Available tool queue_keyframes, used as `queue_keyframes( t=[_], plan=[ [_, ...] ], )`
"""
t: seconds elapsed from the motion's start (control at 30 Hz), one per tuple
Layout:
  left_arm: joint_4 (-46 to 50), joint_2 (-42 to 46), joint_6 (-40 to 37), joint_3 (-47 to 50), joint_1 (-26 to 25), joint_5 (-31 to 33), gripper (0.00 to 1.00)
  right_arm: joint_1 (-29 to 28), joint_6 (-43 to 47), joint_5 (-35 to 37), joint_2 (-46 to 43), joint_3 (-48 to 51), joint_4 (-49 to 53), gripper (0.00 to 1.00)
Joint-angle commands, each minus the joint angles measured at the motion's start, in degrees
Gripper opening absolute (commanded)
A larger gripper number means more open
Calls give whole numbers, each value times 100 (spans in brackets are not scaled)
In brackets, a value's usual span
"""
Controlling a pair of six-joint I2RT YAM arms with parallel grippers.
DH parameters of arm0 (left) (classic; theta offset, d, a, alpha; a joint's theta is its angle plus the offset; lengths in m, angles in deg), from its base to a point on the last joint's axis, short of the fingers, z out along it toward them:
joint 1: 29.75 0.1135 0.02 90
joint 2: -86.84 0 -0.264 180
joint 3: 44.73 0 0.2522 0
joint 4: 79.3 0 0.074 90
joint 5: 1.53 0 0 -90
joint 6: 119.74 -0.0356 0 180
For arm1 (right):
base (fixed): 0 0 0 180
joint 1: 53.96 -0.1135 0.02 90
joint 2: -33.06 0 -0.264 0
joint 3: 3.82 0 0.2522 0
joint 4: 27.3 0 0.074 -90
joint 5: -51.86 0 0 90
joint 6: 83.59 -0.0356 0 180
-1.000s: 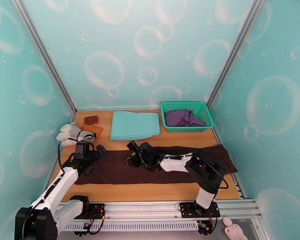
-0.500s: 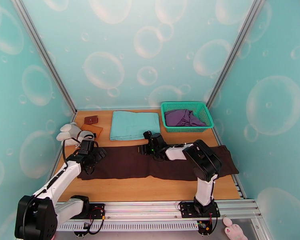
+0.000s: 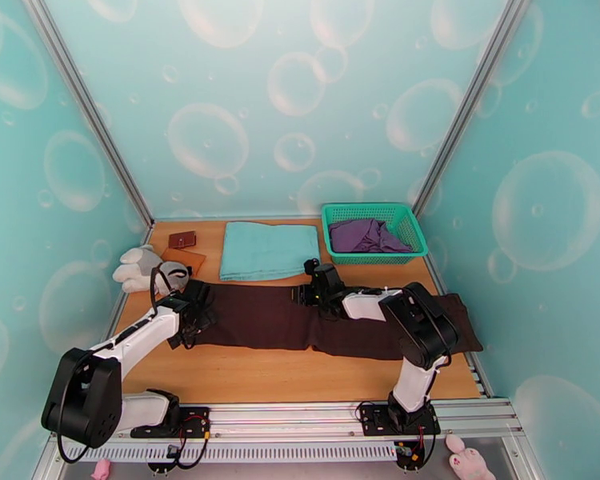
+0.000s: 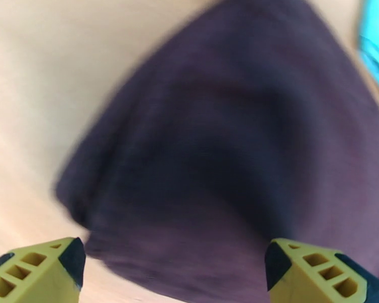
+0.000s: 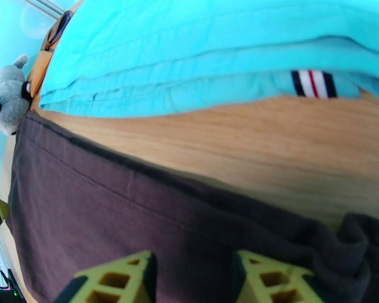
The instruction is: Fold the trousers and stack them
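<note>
The trousers [image 3: 260, 320] are lying across the bench [image 3: 300, 379], the left claw [image 4: 174, 256] is gaping over their left end, and the right claw [image 5: 193, 266], whose grip I cannot tell, is perhaps risking dragging the cloth into bunches.

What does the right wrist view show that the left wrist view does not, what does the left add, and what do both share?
Right wrist view: the striped tag on the teal cloth, a grey plush toy, and the trousers bunched at the right. Left wrist view: a blurred close-up of the trousers' rounded end between the left gripper's wide-open jaws. Both: dark brown trousers, wooden table, some teal cloth and yellow fingertips.
</note>
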Motion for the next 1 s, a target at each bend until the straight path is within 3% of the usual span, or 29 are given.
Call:
queue_keyframes(
  t=[0.0, 0.1, 0.27, 0.4, 0.57, 0.63, 0.7, 0.8, 0.97],
  plan=[
    [-121, -123, -119, -116, 117, 170, 99, 78, -64, 137, -64, 173, 409, 46],
    [-393, -329, -254, -91, 146, -125, 99, 79, -60, 88, -9, 170, 383, 46],
    [-281, -396, -297, -99, 71, -49, 99, 72, -52, 55, 8, 165, 372, 47],
    [-163, -113, -360, -76, -140, 87, 99, 78, -51, 20, 26, 157, 344, 47],
    [-527, 364, -613, 218, -131, -181, 98, 79, -52, -32, 52, 156, 319, 47],
    [-695, 641, -580, 347, -55, -262, 85, 76, -59, -41, 64, 156, 311, 47],
    [-757, 845, -522, 459, 122, -364, 59, 72, -57, -58, 59, 160, 303, 47],
    [-652, 888, -384, 499, 270, -368, 61, 76, -56, -78, 47, 173, 274, 47],
    [20, 477, 197, 325, 245, 166, 47, 77, -52, -102, 30, 178, 269, 47]
  ],
)
